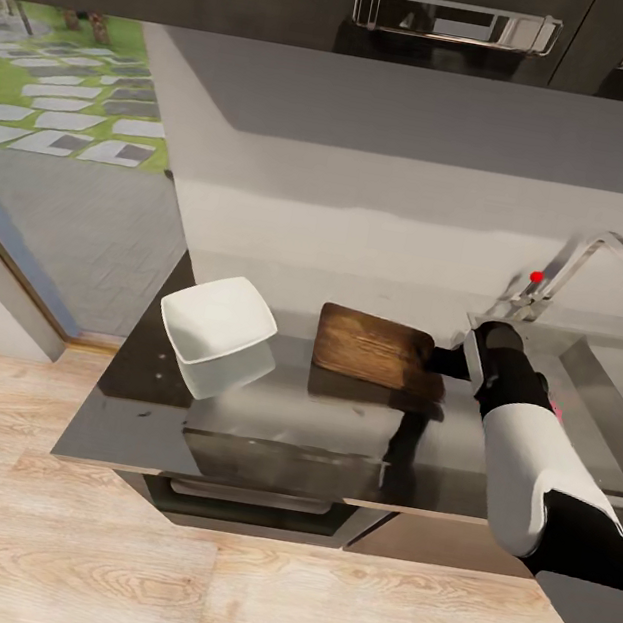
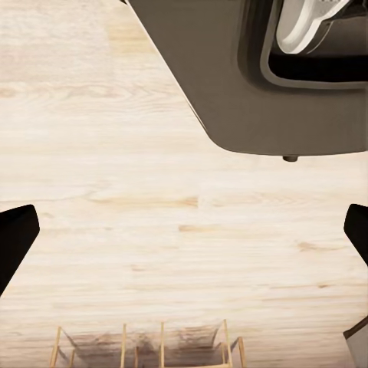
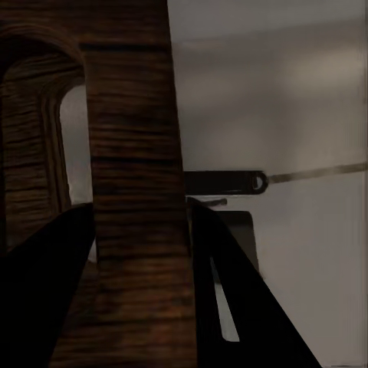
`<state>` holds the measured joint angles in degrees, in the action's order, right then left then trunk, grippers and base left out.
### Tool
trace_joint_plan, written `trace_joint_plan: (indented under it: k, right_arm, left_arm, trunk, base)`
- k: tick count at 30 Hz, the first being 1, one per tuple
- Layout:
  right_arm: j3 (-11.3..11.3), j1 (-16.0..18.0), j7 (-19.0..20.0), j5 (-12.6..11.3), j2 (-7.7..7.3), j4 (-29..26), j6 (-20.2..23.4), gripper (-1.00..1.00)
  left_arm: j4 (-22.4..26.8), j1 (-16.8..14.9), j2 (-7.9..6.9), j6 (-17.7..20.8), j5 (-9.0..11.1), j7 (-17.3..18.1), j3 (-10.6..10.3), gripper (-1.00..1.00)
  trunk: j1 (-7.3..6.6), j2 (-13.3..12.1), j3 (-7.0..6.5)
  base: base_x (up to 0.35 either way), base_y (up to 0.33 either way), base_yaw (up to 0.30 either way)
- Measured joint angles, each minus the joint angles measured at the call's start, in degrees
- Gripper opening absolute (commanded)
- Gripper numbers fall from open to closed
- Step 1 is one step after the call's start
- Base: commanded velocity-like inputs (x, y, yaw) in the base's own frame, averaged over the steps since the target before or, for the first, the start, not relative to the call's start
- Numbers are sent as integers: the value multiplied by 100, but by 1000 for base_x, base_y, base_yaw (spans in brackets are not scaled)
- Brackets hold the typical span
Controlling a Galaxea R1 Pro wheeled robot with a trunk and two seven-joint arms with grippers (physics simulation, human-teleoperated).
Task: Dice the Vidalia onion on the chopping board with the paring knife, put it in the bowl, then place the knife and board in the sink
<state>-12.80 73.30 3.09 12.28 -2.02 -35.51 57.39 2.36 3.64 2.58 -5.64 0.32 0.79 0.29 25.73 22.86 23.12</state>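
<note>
Chopping board (image 1: 371, 347), grainy brown, in right claw (image 1: 442, 361)

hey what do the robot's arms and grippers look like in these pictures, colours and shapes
The right arm has a smooth, rounded white shell, with glossy black sections at the wrist and elbow. A small pink spot shows beside it. The right gripper has two flat black fingers tapering to points. The left gripper has the same dark, wedge-shaped fingers. No cables or markings are visible.

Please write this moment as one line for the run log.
stage: board to countertop | right gripper: shut on board at its handle end | left gripper: open, over floor | bowl: on countertop | sink: right of board
</note>
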Motion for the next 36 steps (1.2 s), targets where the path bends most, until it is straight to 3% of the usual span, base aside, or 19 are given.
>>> trace_joint_plan:
  k: [7,36]
  right_arm:
    - [0,0,-721,-79,228,-7,-39,-100]
    - [27,-1,-808,126,296,-18,-13,-100]
  left_arm:
    - [-1,-2,-2,0,0,0,1,100]
    - [-1,-1,5,0,0,0,-1,100]
  trunk:
    - [1,0,0]
    - [1,-1,0]
  base:
    - [0,0,0]
    - [0,0,0]
